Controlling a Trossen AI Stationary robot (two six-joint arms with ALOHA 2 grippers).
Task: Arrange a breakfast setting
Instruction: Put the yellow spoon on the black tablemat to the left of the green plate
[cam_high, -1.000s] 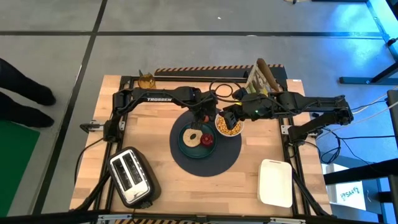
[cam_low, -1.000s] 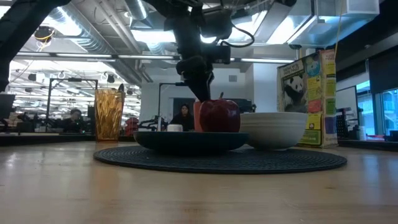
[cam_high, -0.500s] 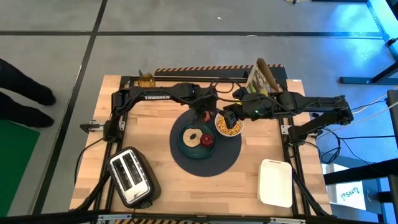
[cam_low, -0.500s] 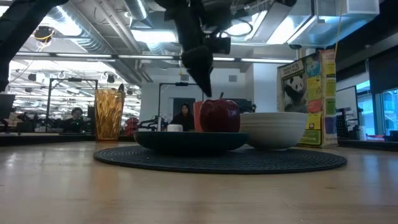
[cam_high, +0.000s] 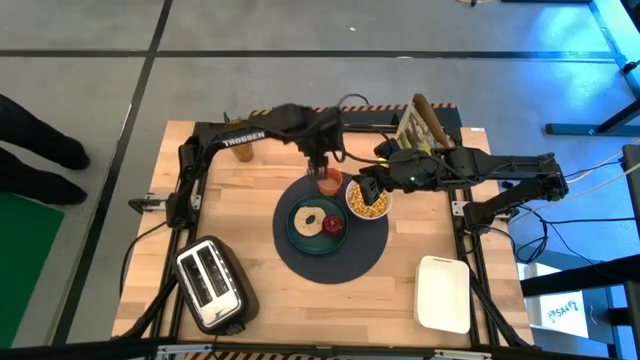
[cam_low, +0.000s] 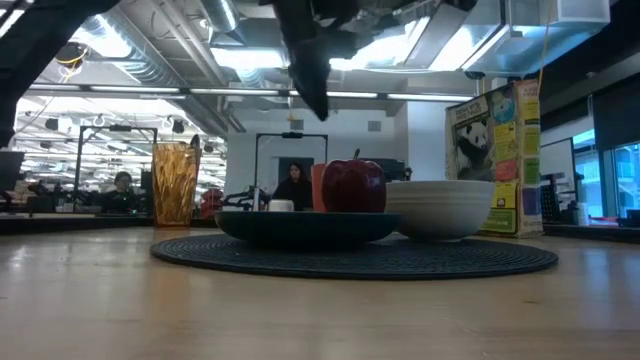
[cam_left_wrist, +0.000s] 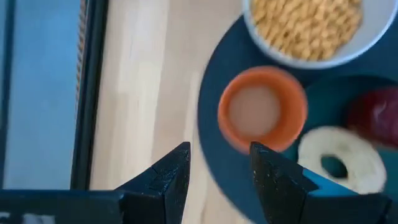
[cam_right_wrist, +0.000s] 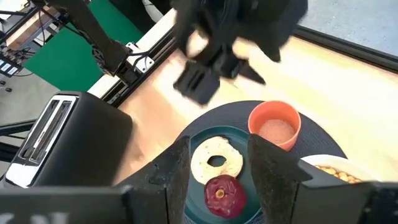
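Left hand (cam_left_wrist: 217, 165) open, empty, above orange cup (cam_left_wrist: 262, 110).

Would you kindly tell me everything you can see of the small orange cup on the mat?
The small orange cup is round, with a thick matte rim that looks like plastic or glazed ceramic. It stands upright on the dark-blue mat, near its far edge, beside the teal plate and the white bowl of cereal. It holds something pale pinkish that reaches partway up. Whether it touches the plate's rim cannot be told. Nothing grips it; the left gripper hangs open above it.
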